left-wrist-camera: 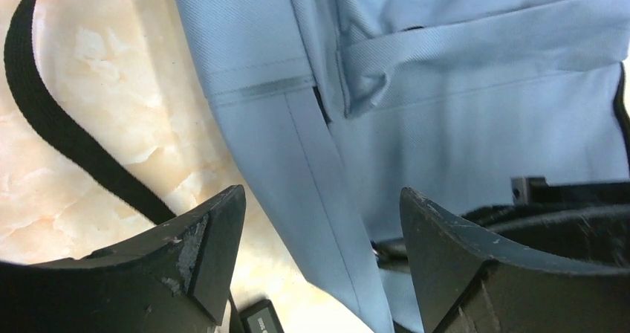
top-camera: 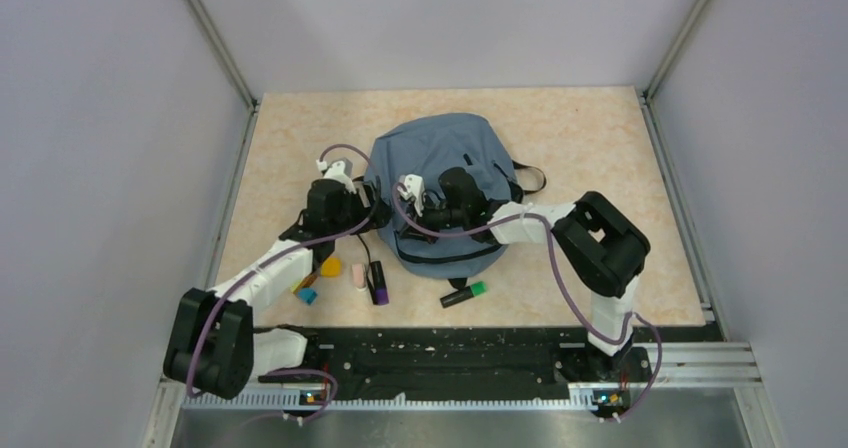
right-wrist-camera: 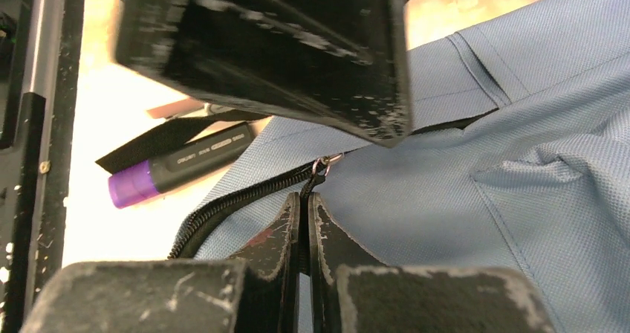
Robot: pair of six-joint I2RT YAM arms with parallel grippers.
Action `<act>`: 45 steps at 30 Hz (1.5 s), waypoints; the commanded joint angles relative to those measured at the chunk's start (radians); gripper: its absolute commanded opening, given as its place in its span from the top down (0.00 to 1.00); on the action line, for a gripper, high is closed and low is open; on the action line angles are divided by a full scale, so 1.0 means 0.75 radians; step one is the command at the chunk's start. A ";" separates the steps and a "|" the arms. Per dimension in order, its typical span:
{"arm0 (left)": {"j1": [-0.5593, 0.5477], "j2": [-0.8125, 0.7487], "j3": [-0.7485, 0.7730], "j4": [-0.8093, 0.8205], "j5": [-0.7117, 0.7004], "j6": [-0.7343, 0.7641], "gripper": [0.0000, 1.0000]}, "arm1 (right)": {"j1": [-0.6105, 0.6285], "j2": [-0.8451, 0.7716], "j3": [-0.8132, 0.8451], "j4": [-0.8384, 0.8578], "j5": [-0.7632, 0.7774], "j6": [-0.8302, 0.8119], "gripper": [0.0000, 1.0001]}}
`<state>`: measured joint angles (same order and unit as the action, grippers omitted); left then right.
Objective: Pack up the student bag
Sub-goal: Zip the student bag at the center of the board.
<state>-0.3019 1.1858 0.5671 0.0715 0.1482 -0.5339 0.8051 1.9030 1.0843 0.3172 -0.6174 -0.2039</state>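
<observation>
Backpack (top-camera: 440,153) lies flat at centre of table (top-camera: 600,138), 1 black strap out toward right edge. Left gripper (left-wrist-camera: 319,214) at bag's left side, fingers wide apart, holding nothing. Right gripper (right-wrist-camera: 306,207) over bag's near part, fingers together, clamped on zipper pull (right-wrist-camera: 318,168). Purple marker (right-wrist-camera: 178,166) just beside bag, toward near edge.
</observation>
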 commanded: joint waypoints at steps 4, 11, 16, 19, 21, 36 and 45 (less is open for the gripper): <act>-0.002 0.187 0.136 -0.027 -0.027 0.012 0.18 | 0.048 -0.134 -0.038 0.048 -0.040 0.041 1.00; -0.007 0.346 0.250 -0.069 0.044 0.055 0.17 | 0.098 -0.146 -0.023 -0.025 0.028 -0.008 1.00; -0.011 0.358 0.274 -0.078 0.053 0.065 0.72 | 0.123 -0.148 0.006 -0.101 0.112 -0.040 1.00; -0.011 0.352 0.275 -0.068 0.057 0.063 0.95 | 0.140 -0.153 0.029 -0.173 0.179 -0.065 1.00; -0.011 0.348 0.275 -0.053 0.058 0.060 1.00 | 0.150 -0.164 0.032 -0.211 0.214 -0.063 1.00; -0.008 0.373 0.362 -0.001 0.004 0.084 1.00 | 0.215 -0.436 -0.100 -0.387 0.402 -0.046 1.00; 0.001 0.428 0.477 -0.053 -0.056 0.117 1.00 | 0.247 -0.568 -0.173 -0.477 0.501 -0.073 1.00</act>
<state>-0.3141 1.4921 0.8425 -0.0563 0.1844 -0.4835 0.9623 1.5597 0.9718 0.0029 -0.2703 -0.2432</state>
